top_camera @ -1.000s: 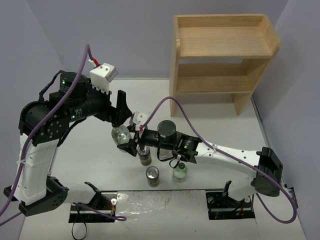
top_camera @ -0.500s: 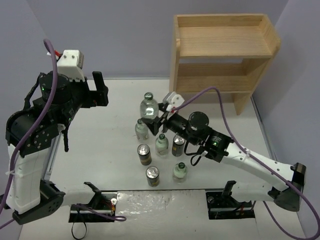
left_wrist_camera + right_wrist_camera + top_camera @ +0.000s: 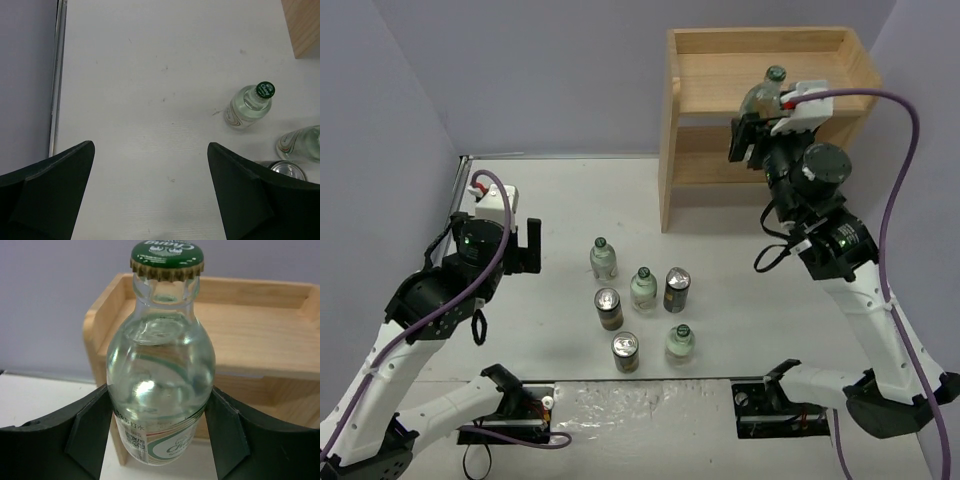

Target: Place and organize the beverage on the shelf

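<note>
A clear bottle (image 3: 761, 96) with a green cap hangs upright in front of the wooden shelf (image 3: 667, 150), level with its upper tier. My right gripper (image 3: 750, 130) is shut on it, and in the right wrist view both fingers press the sides of the bottle (image 3: 160, 385) with the shelf (image 3: 260, 340) close behind. Three bottles (image 3: 603, 258) (image 3: 642, 289) (image 3: 680, 344) and three dark cans (image 3: 608, 308) (image 3: 677, 289) (image 3: 626, 352) stand grouped on the table. My left gripper (image 3: 525, 250) hovers open left of the group, with nothing between its fingers (image 3: 75, 170); one bottle (image 3: 250, 105) shows to its right.
Both shelf tiers show bare wood. The white table (image 3: 550, 190) ends at a metal rail (image 3: 56, 75) on the left. Purple cables trail from both arms, and the arm bases sit at the near edge.
My right arm has carried the bottle from above the group up and right to the shelf front. The left arm has drawn back left and lower, its gripper staying open.
</note>
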`<state>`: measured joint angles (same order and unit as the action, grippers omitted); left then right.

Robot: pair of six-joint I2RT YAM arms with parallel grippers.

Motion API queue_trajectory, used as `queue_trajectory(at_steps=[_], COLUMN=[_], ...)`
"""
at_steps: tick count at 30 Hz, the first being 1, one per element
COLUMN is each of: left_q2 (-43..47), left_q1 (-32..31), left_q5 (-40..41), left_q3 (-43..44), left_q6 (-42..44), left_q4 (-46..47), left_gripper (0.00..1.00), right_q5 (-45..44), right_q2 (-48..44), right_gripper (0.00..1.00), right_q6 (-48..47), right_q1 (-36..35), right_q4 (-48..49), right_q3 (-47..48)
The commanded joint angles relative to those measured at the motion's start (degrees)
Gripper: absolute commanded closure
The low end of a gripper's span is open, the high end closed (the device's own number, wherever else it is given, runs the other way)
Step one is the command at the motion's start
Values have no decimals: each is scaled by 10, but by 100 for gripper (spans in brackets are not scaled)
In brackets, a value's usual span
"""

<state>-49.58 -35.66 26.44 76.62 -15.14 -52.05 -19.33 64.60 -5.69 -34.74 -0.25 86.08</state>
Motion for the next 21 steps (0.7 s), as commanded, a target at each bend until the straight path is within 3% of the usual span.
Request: queue_trajectory(at_steps=[1,8,13,21], left_q2=[-3,26,39,48], left_q1=[1,6,7,8], left_q5=[-2,-17,-62,-75], left_q3=[-13,-94,-122,-139], left_q6=[8,4,4,2], left_q4=[33,35,42,49], left_gripper=[6,6,6,6], right_q5=[36,177,258,331], right_q2=[36,192,285,392], right_gripper=[100,100,100,100], right_q6=[-9,-10,-20,9], right_q1=[40,171,216,251], right_q4=[65,37,37,37], right_q3=[119,304,403,461])
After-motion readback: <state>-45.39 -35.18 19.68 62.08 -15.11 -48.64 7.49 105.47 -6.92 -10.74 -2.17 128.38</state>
